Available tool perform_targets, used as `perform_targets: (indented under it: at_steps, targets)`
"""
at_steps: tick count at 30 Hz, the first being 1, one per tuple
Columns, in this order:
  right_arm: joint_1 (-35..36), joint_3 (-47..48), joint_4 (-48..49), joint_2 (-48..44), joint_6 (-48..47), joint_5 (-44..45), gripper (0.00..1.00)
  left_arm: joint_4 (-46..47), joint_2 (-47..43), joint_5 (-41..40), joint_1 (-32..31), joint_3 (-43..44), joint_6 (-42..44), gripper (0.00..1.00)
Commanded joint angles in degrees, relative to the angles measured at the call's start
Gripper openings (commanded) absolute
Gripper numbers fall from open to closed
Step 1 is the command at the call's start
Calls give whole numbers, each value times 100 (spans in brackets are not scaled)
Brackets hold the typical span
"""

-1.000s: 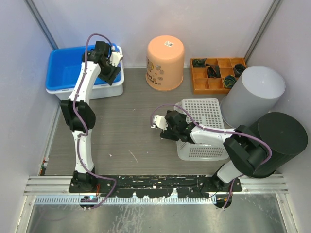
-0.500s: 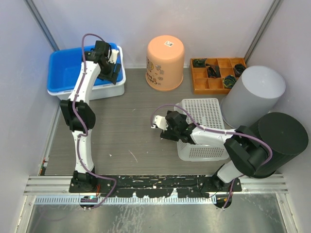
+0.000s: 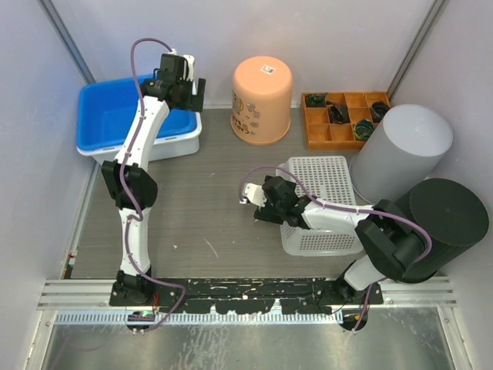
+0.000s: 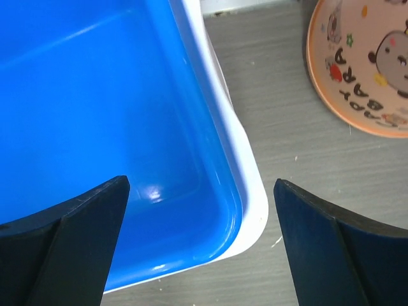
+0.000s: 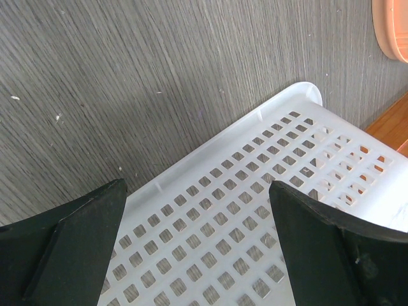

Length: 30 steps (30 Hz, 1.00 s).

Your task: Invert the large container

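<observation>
The left gripper (image 4: 201, 183) hangs wide open over a corner of the blue bin (image 3: 104, 123), holding nothing. The right gripper (image 5: 197, 186) is open too, above the white basket (image 5: 255, 255).

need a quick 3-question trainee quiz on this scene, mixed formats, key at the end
1. True or false: the blue bin lies with its opening facing down.
2. The right gripper is nearest to: A) the white basket B) the orange bucket C) the wooden tray.
3. Fill in: the jaws of the left gripper stand ____.
Key: 1 false; 2 A; 3 open.
</observation>
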Motion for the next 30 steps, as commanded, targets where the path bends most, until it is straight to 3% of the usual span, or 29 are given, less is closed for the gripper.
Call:
perform_targets:
  at_steps: [1, 18, 30]
  targets:
    - [-496, -396, -1381, -27, 732, 1176, 100, 660, -236, -464, -163, 181, -116, 99]
    - [-504, -548, -1183, 6, 682, 1189, 100, 662, 515, -1588, -263, 138, 701, 98]
    - [-516, -642, -1066, 29, 660, 1193, 100, 838, 757, -1795, -236, 70, 987, 88]
